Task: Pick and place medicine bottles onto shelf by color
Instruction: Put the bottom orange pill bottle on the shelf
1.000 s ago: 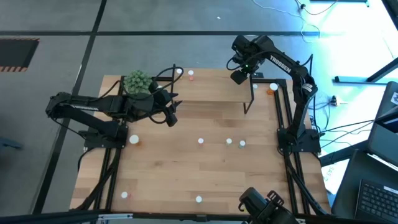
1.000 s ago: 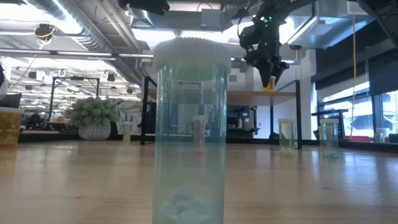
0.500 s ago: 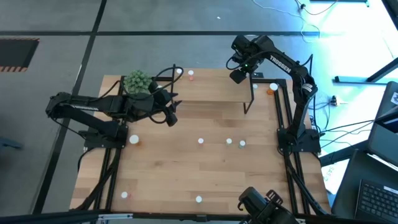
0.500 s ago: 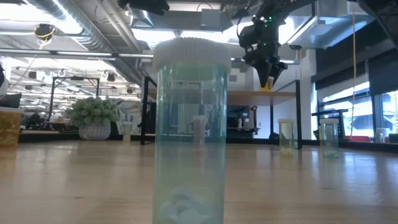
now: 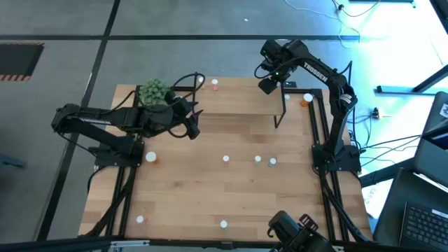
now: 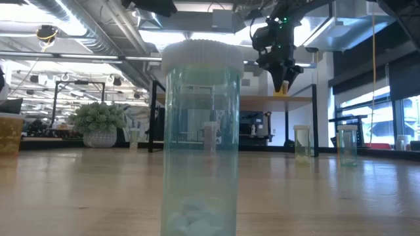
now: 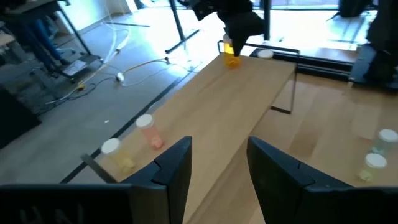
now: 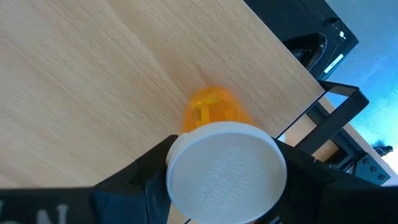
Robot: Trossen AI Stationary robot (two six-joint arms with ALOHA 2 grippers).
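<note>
My right gripper (image 5: 268, 85) stands over the right end of the shelf (image 5: 231, 105), shut on an orange medicine bottle (image 8: 214, 109) with a white cap. The low view shows that bottle (image 6: 283, 88) just at the shelf board (image 6: 216, 99). My left gripper (image 5: 192, 127) waits open and empty near the shelf's left end, its fingers either side of bare shelf wood (image 7: 217, 165). A pink bottle (image 7: 147, 131) and a yellowish one (image 7: 116, 153) stand by the shelf's far edge. Several small bottles (image 5: 257, 159) stand upright on the table. My right gripper pinches the orange bottle's body just under its white cap (image 8: 186, 168) between its two fingers (image 8: 146, 180), coming from above and pointing down. The bottle hangs upright between the fingers, over the shelf's right end. Whether its bottom (image 7: 231, 61) rests on the board, I cannot tell.
A green spiky plant (image 5: 155, 92) stands at the table's far left, beside the shelf. One bottle (image 5: 308, 98) stands right of the shelf, more near the table's front edge (image 5: 223, 225). A clear teal bottle (image 6: 200, 131) fills the low view's middle.
</note>
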